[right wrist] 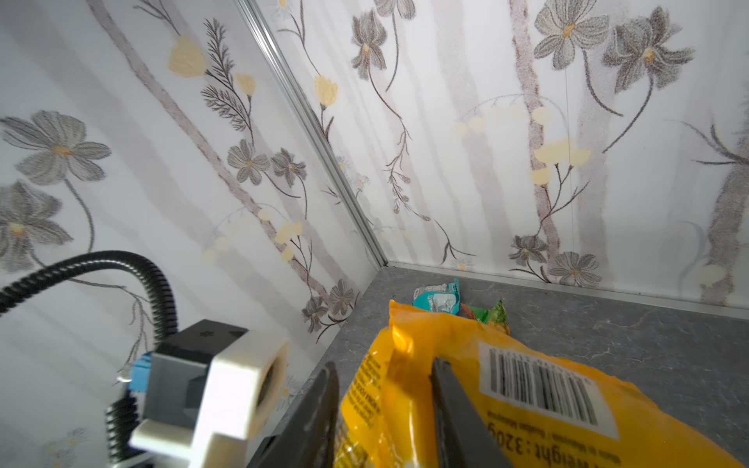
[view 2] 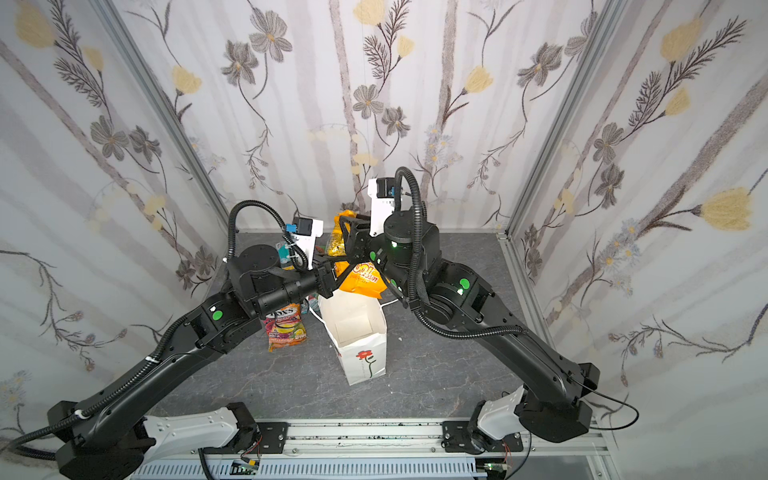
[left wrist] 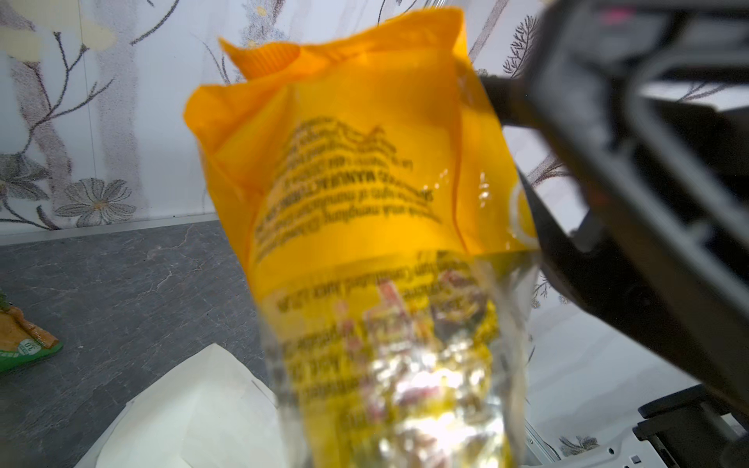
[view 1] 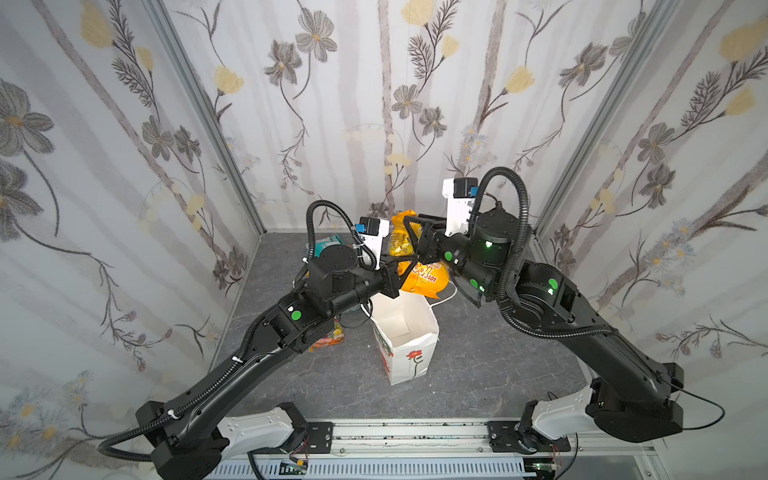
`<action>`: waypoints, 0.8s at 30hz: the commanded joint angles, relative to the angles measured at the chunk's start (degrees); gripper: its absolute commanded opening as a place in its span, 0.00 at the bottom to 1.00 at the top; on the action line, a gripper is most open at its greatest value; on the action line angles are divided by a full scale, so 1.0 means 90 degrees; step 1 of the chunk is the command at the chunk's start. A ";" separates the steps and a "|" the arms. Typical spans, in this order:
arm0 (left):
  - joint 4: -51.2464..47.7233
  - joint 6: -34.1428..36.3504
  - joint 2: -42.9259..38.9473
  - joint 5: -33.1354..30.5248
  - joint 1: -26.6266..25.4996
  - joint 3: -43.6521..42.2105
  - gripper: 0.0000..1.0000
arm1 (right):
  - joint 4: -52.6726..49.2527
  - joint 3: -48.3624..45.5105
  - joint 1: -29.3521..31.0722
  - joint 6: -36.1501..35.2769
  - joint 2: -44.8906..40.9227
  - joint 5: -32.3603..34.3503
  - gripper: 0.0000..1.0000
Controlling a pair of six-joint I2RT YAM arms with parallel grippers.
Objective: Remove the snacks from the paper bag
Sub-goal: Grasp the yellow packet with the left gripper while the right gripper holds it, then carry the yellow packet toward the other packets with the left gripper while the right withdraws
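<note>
Above the open mouth of the upright paper bag [view 1: 409, 353], mid-surface, hangs the orange packet [view 1: 428, 282] with its clear window. Left fingers [view 1: 401, 261] are drawn narrow on it, gripping. Right fingers [right wrist: 320, 409] stand partly apart, astride an orange fold of it. Left of the bag on the grey surface [view 1: 478, 374] lies a FOX'S packet [view 2: 284, 328]. Far-left near the back wall lie a teal packet [right wrist: 437, 298] and a green-orange packet [right wrist: 490, 314].

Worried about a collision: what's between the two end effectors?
The orange packet, in both top views: it stretches from the left end effector to the right end effector.
</note>
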 commanded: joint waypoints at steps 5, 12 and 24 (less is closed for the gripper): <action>0.0814 0.0241 -0.0363 -0.0182 0.0132 0.0206 0.12 | 0.0624 -0.0088 0.0000 0.0084 -0.0393 -0.0400 0.59; 0.0765 0.0716 -0.1083 -0.0818 0.0248 0.0178 0.11 | 0.1707 -0.1398 -0.0011 -0.0065 -0.1411 -0.0377 0.80; 0.0047 0.1281 -0.2623 -0.2926 0.0463 -0.0752 0.11 | 0.2931 -0.4796 -0.0464 0.0728 -0.3059 -0.0182 0.99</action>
